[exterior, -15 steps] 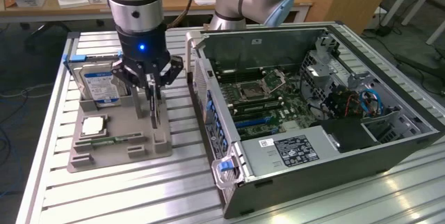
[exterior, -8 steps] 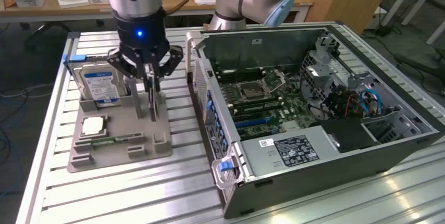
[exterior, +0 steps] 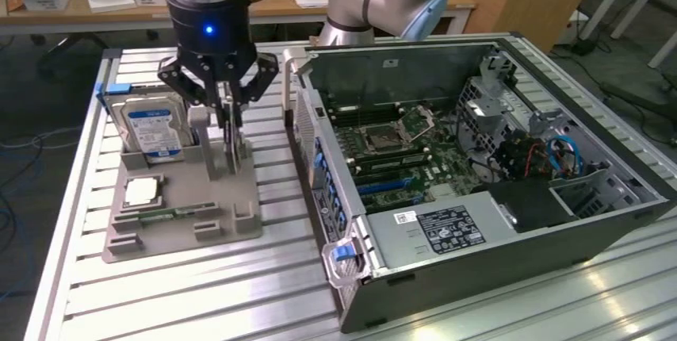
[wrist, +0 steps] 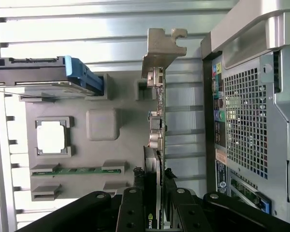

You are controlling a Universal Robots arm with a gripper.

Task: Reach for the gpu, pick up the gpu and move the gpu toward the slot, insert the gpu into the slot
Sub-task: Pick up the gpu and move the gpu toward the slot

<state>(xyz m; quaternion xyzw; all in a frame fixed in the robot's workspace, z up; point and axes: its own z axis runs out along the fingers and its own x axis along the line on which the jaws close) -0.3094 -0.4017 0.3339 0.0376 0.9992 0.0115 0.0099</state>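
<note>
The gpu (wrist: 156, 145) shows edge-on in the wrist view as a thin dark card with its grey metal end bracket (wrist: 160, 50) at the far end. It stands upright over the grey parts holder (wrist: 104, 145). My gripper (wrist: 156, 195) has one black finger on each side of the card and is shut on it. In the exterior view my gripper (exterior: 227, 107) hangs straight down over the holder (exterior: 180, 198), to the exterior view's left of the open computer case (exterior: 476, 198). The slot (exterior: 386, 185) lies on the motherboard inside the case.
A silver hard drive (exterior: 151, 127) with a blue-white label stands in the holder at the exterior view's left. A processor chip (exterior: 142, 191) and a green memory stick (exterior: 170, 214) lie in the holder. The case's perforated back panel (wrist: 246, 125) is close beside the card.
</note>
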